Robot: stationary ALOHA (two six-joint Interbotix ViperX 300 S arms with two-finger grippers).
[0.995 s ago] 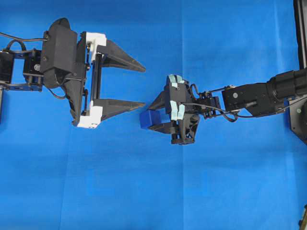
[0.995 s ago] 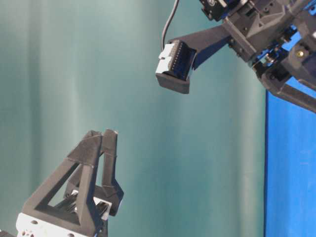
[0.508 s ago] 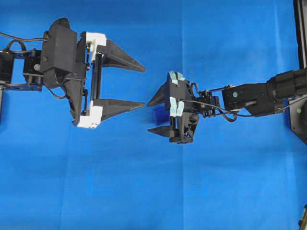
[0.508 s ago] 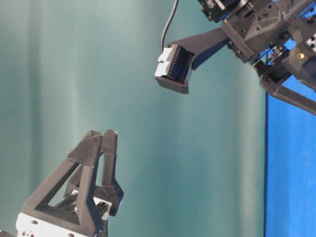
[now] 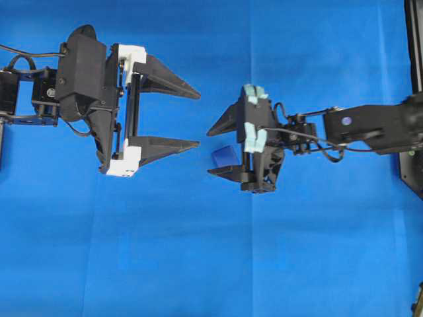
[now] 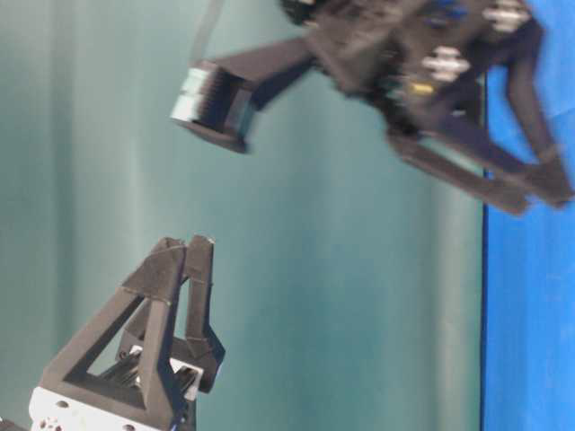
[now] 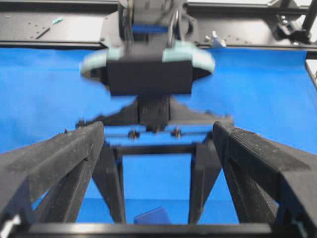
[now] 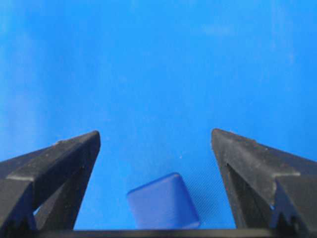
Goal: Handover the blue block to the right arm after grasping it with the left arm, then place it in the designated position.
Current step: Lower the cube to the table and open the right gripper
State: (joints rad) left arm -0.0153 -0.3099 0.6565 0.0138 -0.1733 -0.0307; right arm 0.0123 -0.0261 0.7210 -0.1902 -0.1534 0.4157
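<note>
Overhead view:
- block (image 5: 225,156): lies on the blue cloth (image 5: 198,264), between the right gripper's spread fingers, touching neither.
- right gripper (image 5: 210,152): mint-trimmed, fingers wide apart, holding nothing.
- left gripper (image 5: 196,119): white-bracketed, left of the block, fingers wide apart and empty, tips near the block but apart from it.

Table-level view:
- right gripper (image 6: 377,99): blurred, lower over the table than the left one; the block is not visible here.
- left fingers (image 6: 171,305): in the foreground; their spacing cannot be told from this angle.

Left wrist view:
- block (image 7: 154,216): a sliver at the bottom edge, between and below the right gripper's open fingers, on the cloth.

Right wrist view:
- block (image 8: 163,201): sits free on the cloth midway between the two finger pads, turned slightly askew.

Handling, as a judgement:
- block: small, rigid, likely light; rounded edges and smooth faces could let it slip or twist.
- hold: best on two opposite flat faces, fingers squared to them first.

Containers:
- none visible; no marked position shows on the cloth.
</note>
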